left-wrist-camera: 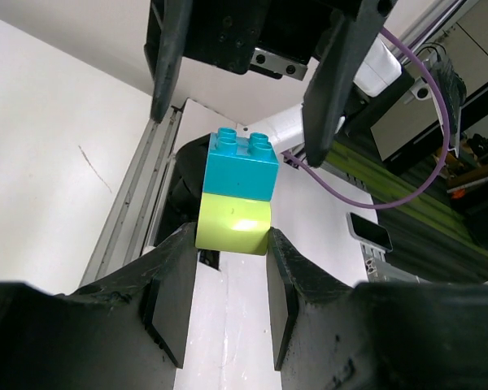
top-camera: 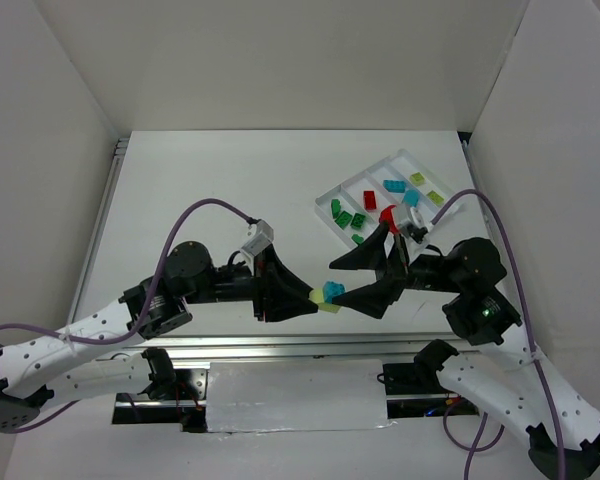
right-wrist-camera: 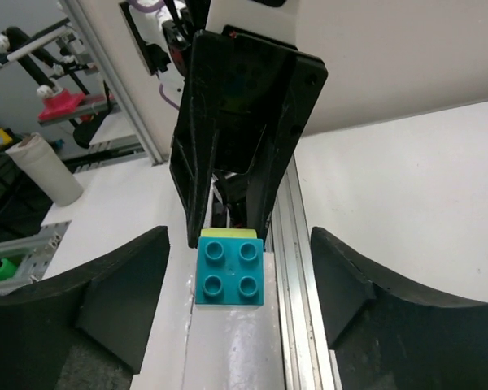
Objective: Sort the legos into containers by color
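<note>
lime-yellow plastic is being clamped between the closed-in jaws of the left gripper: a lime-yellow brick is being pinched by its two sides, directly under the cyan brick that is being carried, studs outward, on top of it. the pair is being held off the table, apparently so that the two joined colours can be pulled apart before sorting. the right gripper is being presented with its jaws standing apart, one finger on either side of the cyan brick and neither touching it. it is judged that a grip on that brick alone is being prepared, with the lower one being used as an anchor. well beyond the cyan brick, the white tray is being used to hold green, red, cyan and lime pieces, seemingly one colour to a compartment, so different lanes are being expected for the two halves.
</note>
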Motion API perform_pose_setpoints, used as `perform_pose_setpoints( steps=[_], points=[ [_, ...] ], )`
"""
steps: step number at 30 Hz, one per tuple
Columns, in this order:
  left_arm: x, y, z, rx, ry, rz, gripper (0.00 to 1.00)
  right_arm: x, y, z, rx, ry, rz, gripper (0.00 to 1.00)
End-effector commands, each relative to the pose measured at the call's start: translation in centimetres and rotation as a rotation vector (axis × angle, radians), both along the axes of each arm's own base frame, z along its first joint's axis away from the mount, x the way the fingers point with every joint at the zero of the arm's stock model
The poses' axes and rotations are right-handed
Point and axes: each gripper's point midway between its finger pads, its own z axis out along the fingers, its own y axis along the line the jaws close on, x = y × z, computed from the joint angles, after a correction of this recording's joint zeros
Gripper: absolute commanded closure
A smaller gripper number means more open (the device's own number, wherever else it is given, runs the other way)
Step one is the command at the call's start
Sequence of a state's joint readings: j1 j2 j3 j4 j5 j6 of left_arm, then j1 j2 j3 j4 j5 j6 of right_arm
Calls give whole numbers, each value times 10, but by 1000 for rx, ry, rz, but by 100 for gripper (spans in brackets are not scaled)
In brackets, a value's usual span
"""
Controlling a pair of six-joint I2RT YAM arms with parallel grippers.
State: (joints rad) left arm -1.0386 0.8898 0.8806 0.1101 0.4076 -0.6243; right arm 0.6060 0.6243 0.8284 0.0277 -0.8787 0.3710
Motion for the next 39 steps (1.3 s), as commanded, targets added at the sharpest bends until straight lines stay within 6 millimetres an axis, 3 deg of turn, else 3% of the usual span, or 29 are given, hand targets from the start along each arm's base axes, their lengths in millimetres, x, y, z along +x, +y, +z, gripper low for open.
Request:
perform_pose_setpoints(
  steps=[1,6,17,20,23,24,39],
  points=[
    [-6,-1,15,-53,-61,-39,100,-1,1,6,-8,-25,17,24],
    [-8,0,21,-67,-72,-48,100,3,4,-1,-26,-8,24,18],
    [-5,3,24,-71,-84,-16,100,-1,7,-15,-73,43,83,22],
    [-3,4,24,-69,-84,-5,100,-4,6,-16,-73,34,90,37],
    [-4,3,23,-65,-85,-14,100,-4,4,-12,-62,23,70,89],
    [-4,2,21,-62,-84,-16,100,-2,4,-12,-61,26,56,100],
    [1,1,-13,14,-83,-1,100,17,-4,0,0,48,30,100]
  ],
)
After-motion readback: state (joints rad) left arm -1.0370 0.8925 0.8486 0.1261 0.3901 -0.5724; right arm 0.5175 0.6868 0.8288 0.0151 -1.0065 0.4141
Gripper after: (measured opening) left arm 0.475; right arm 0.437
